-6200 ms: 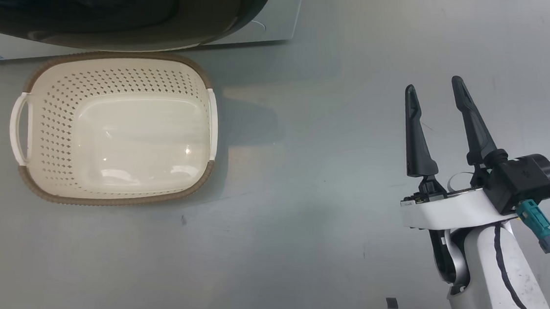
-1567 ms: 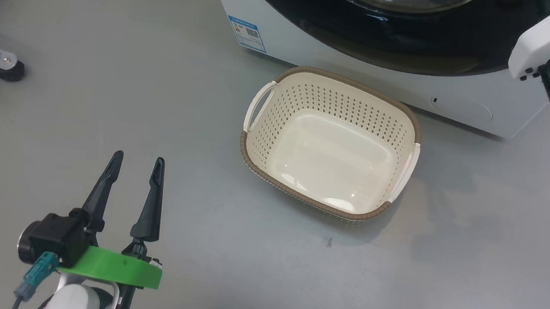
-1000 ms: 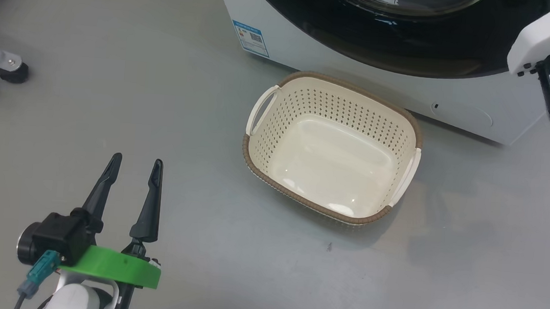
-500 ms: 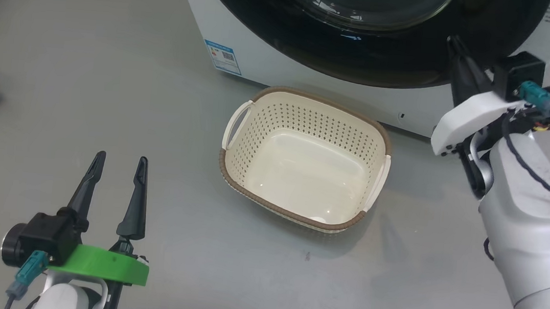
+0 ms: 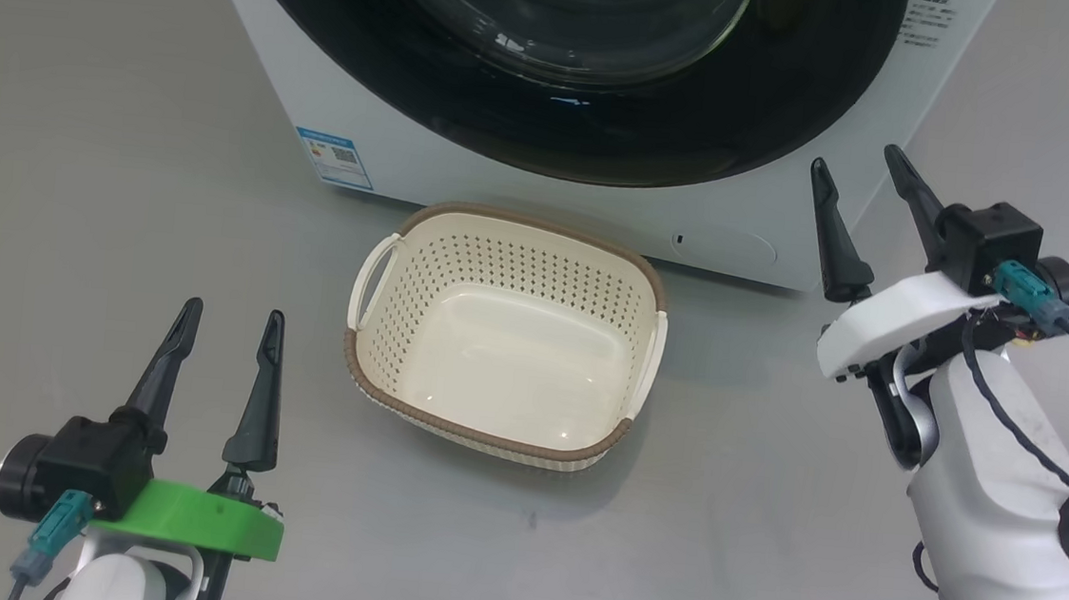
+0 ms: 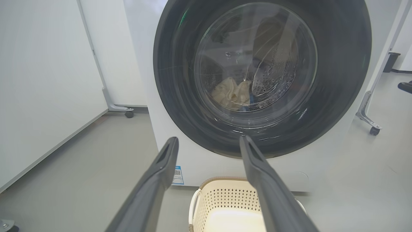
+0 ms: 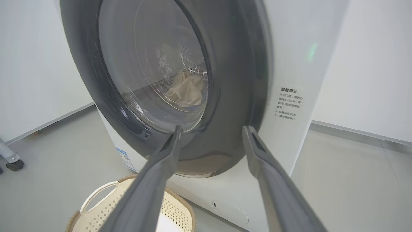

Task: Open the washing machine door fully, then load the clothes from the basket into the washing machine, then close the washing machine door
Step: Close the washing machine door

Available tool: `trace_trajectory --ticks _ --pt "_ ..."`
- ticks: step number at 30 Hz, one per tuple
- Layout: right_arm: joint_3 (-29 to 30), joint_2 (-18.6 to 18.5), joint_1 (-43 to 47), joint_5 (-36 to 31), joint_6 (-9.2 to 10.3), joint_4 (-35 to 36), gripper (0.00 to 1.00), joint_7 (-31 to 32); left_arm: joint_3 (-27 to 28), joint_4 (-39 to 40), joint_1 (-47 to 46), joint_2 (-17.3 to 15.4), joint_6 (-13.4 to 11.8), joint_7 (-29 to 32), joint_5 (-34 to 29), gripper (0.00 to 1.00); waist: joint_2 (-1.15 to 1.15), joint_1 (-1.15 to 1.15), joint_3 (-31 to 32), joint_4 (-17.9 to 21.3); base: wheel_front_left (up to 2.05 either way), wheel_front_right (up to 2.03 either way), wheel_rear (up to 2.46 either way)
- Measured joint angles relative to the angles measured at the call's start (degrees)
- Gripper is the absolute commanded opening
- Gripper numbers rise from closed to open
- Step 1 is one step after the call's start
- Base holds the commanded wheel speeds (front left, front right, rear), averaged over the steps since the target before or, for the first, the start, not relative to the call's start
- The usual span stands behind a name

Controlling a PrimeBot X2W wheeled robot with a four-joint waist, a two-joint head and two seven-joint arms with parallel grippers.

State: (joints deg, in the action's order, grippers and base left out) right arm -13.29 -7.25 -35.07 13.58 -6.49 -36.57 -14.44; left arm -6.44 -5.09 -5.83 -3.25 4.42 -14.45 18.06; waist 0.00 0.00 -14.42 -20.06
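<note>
The washing machine [image 5: 469, 157] stands at the top of the head view with its black-rimmed door [image 5: 550, 101] shut flat against its front. Through the glass, pale clothes [image 6: 230, 93] lie in the steel drum, also clothes [image 7: 186, 88] in the right wrist view. The cream basket [image 5: 375, 388] sits on the floor just before the machine, with nothing in it. My left gripper [image 5: 228, 319] hangs open at lower left, away from the basket. My right gripper [image 5: 858, 163] is open at the right, near the machine's lower right corner, holding nothing.
Grey floor lies all around. A blue label [image 5: 334, 155] marks the machine's lower left front. White panels on castor feet [image 6: 128, 113] stand to the left, and another castor foot [image 6: 373, 129] stands to the right of the machine.
The camera has shifted, sliding the scene leftward and downward. My right gripper has come away from the door area and opened. The left gripper stays open.
</note>
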Motion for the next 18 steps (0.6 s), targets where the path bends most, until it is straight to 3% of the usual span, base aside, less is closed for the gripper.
trace_trajectory --ticks 18 --pt "2.5 1.8 16.9 0.5 1.68 12.5 1.00 0.0 -0.2 -2.9 4.0 -2.1 0.5 0.0 -1.1 1.00 0.00 0.00 6.9 8.3 0.00 0.00 0.00"
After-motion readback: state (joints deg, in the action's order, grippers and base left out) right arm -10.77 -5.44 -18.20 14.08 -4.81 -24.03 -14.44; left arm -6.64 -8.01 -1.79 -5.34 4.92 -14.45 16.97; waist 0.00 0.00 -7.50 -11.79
